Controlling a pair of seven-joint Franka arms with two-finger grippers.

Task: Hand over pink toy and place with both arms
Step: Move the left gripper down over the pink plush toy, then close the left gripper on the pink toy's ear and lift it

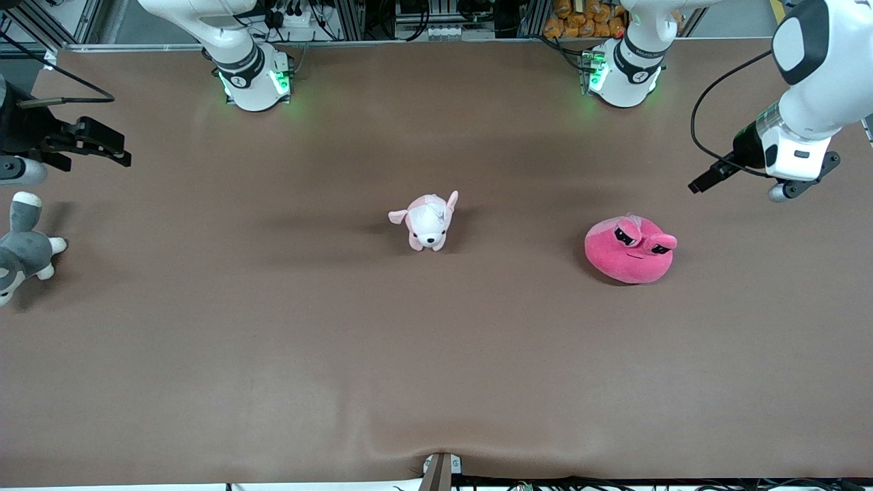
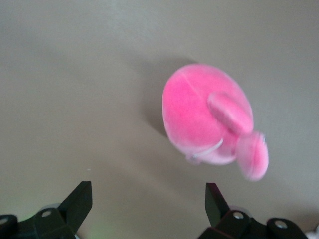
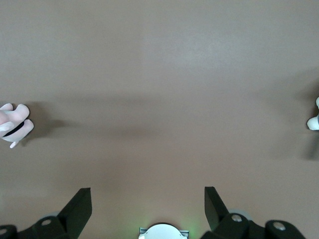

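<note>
Your left gripper (image 2: 147,199), jaws wide and empty, hangs at about two o'clock from the pink toy (image 1: 630,249) on the table (image 1: 436,354). Its soft dome could probably squirt sideways from an off-centre pinch. The right gripper (image 3: 147,201) waits, agape and empty.

The pink toy (image 1: 629,251) is bright hot pink with black eyes and a thin dark line for a mouth. The puppy (image 1: 427,221) is pale pink and white with a black nose. The plush animal (image 1: 20,249) is grey with white paws. The table (image 1: 273,354) is plain brown. Both arms are white with black grippers.
</note>
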